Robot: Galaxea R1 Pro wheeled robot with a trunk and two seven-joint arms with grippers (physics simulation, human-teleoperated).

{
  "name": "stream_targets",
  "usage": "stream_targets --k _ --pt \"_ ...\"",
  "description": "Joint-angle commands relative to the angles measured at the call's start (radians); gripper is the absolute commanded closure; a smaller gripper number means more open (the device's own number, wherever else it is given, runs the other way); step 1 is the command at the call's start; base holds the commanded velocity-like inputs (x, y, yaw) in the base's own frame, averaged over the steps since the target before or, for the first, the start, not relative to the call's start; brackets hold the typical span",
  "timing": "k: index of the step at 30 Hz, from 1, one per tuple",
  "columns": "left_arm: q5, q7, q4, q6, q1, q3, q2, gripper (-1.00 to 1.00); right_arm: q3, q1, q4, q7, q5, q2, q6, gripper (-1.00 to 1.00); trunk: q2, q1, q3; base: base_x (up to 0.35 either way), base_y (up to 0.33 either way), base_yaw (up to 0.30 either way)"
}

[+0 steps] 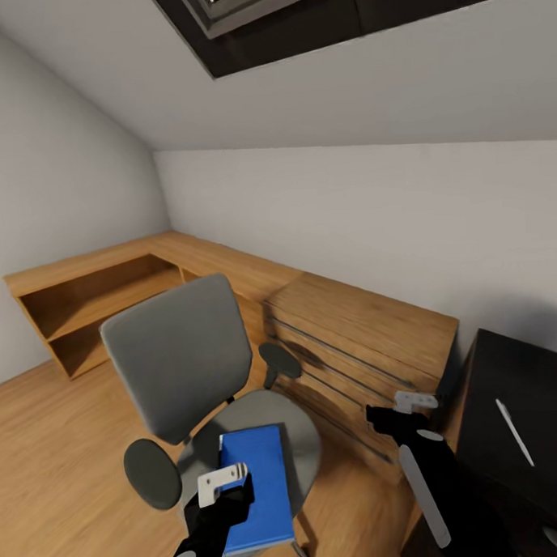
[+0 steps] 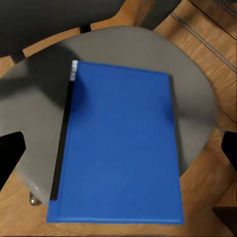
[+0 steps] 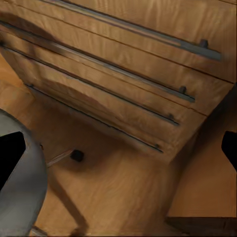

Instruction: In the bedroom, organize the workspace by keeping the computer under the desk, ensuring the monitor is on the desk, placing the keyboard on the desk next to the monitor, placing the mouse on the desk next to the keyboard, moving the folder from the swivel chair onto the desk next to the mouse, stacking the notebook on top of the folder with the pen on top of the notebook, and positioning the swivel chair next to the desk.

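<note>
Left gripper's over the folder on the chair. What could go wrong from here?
1. The folder overhangs the seat's front edge; a push from the left gripper may tip it onto the floor.
2. The swivel chair may roll or turn under pressure.
3. The right gripper hangs near the drawers and could bump them.

Blue folder [image 1: 257, 484] lies flat on grey swivel chair [image 1: 175, 360] seat, black spine strip toward chair's left, near edge overhanging seat front. Chair has grey backrest and two round armrests, stands on wood floor left of the drawer unit. Dark desk [image 1: 527, 405] at right, thin white pen [image 1: 514, 430] lying on it.
</note>
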Motion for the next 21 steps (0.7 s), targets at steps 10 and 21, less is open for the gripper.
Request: stream_targets --k 10,21 --pt "0.008 0.006 -0.002 0.002 0.0 -0.001 0.0 -1.0 0.059 -0.001 0.022 -0.01 -0.01 0.001 0.002 -1.0 -0.001 0.0 -0.008 -0.197 0.047 0.265" --pt "0.011 0.009 0.001 0.002 0.0 0.008 0.001 -1.0 0.061 -0.001 0.023 -0.009 -0.009 0.001 0.002 -1.0 -0.001 0.0 -0.017 -0.121 0.0 0.254"
